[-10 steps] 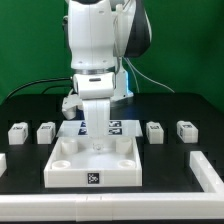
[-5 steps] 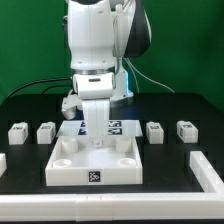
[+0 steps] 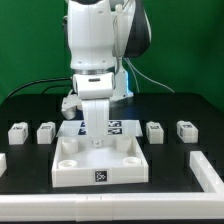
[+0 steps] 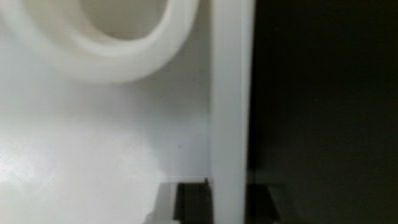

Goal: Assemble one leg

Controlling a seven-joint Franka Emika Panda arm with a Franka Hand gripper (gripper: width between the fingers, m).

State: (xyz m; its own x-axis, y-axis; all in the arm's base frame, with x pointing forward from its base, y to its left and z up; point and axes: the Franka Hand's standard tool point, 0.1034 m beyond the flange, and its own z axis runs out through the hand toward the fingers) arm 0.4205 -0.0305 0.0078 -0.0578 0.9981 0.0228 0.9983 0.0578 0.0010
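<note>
Four small white legs lie in a row on the black table: two on the exterior view's left (image 3: 17, 131) (image 3: 46, 131) and two on its right (image 3: 154, 131) (image 3: 186, 129). The large white square tray-like part (image 3: 122, 162) with round corner holes lies between them. My gripper (image 3: 96, 141) is down at the tray's back wall and shut on it. In the wrist view my gripper (image 4: 228, 203) has a dark fingertip (image 4: 192, 204) on each side of the thin white wall (image 4: 231, 90), and a round corner hole (image 4: 111, 30) shows beside it.
The marker board (image 3: 118, 127) lies behind the tray, under the arm. A white bar (image 3: 206, 170) lies at the exterior view's right, another white piece (image 3: 2, 160) at the left edge, and a long white ledge (image 3: 110, 206) runs along the front.
The tray has turned and slid slightly toward the exterior view's right; its front tag moved that way. The gripper stays on the back wall.
</note>
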